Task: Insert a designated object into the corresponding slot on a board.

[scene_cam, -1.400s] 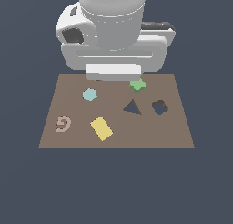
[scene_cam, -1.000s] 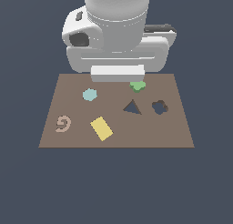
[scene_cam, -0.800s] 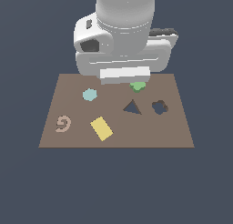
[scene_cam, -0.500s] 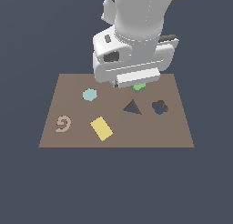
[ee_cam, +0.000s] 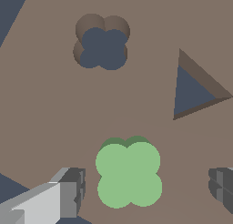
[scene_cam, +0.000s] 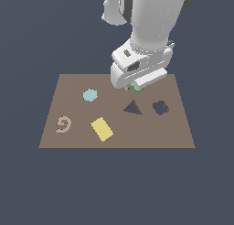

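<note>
Gripper [ee_cam: 141, 191] spread wide, one finger either side of green piece [ee_cam: 129, 174], neither touching: set to pinch, not yet closed. Green piece flat on board [scene_cam: 77, 144], near far edge, mostly hidden under gripper in exterior view. Flower slot [scene_cam: 160, 108] empty, near green piece, just past triangular hole [scene_cam: 132, 109]. Probable reason for straddle: centred grasp, so lobes line up for insertion. Hexagon [scene_cam: 90, 95], yellow rectangle [scene_cam: 102, 129] well apart from green piece, untouched.

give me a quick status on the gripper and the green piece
Gripper open, fingers straddling the green piece. Piece flat on the board, not gripped. Lobed slot empty, nothing blocking it.
</note>
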